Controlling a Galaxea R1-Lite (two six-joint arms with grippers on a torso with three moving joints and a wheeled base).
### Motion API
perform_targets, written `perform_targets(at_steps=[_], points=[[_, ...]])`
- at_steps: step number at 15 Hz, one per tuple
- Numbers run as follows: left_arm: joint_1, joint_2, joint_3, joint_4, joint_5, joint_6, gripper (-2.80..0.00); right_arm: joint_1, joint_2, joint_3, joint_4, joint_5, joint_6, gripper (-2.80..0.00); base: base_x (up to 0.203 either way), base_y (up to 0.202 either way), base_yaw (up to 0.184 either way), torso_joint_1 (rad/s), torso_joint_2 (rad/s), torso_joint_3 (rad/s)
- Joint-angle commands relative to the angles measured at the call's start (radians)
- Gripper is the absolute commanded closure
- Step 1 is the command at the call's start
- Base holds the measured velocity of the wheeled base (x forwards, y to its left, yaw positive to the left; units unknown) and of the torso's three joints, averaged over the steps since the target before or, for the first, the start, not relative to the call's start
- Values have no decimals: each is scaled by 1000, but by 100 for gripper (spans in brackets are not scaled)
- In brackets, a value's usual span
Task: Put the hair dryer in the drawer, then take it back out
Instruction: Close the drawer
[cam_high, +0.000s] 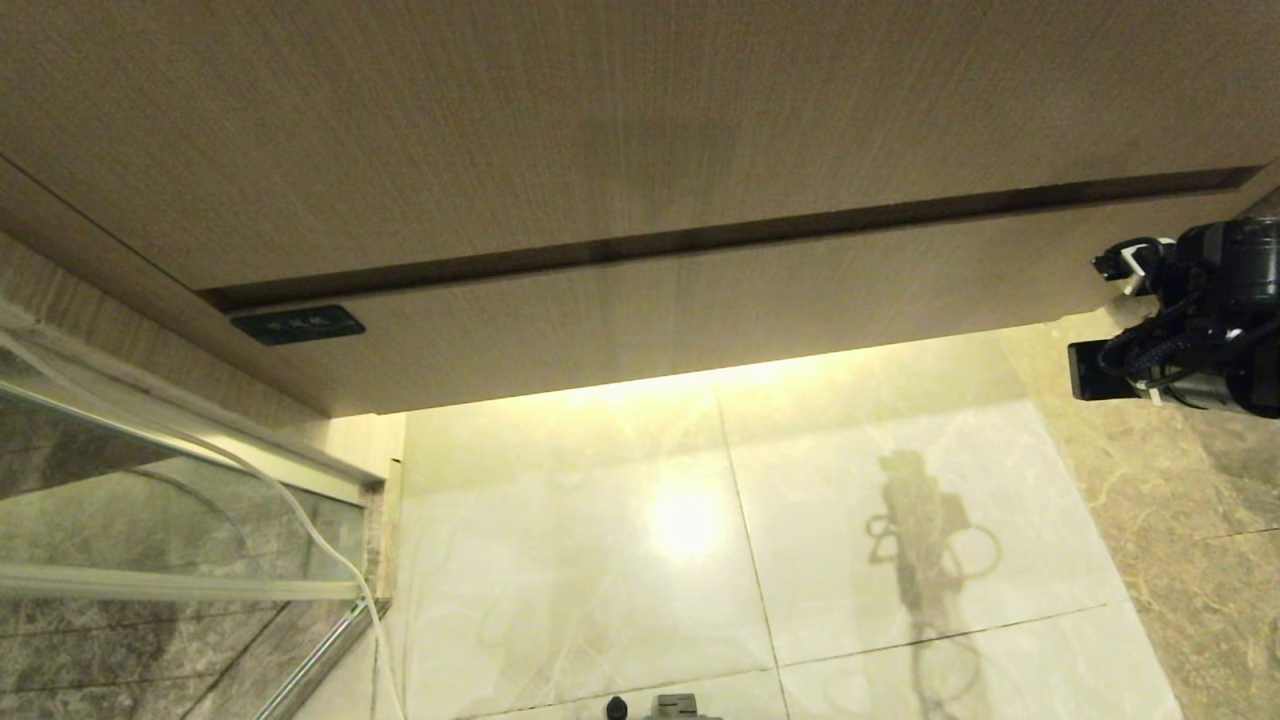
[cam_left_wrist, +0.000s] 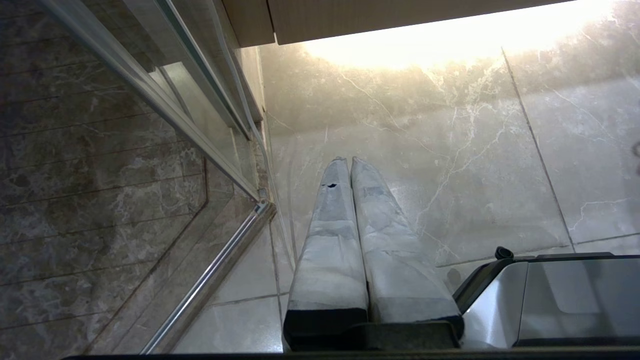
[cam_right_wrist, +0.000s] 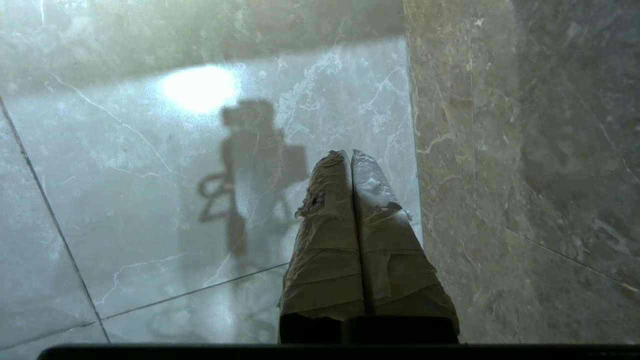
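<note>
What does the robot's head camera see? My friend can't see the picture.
A closed wood-grain drawer with a small dark label hangs above a shiny marble floor. The robot's right arm pokes in at the right edge, casting a shadow on the tiles.

Warm light under the drawer (cam_high: 700, 300), glare on the glossy floor (cam_high: 690, 520), arm shadow, sharp focus

I see the drawer (cam_high: 700, 300) front in light-brown wood grain, with a small dark green label (cam_high: 298, 324) at its left end. The taller panel (cam_high: 600, 120) above carries the same pale brown grain. My floor tiles (cam_high: 600, 560) are cream marble with thin white veins; a darker brown-grey marble strip (cam_right_wrist: 525, 175) borders them. Both grippers' fingers (cam_left_wrist: 345, 230) (cam_right_wrist: 350, 235) are wrapped in grey tape.
</note>
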Motion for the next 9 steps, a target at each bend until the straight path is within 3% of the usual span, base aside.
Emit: perform_targets(at_steps=[1,5,9], points=[[0,0,-1,1,0,0,0,0,-30,14,2,0,-1,0,0,0,0,0,0,0],[0,0,-1,1,0,0,0,18,-126,101,23,13,-32,0,0,0,0,0,0,0],[0,0,0,0,0,0,0,106,-253,165,60,37,-35,0,0,0,0,0,0,0]])
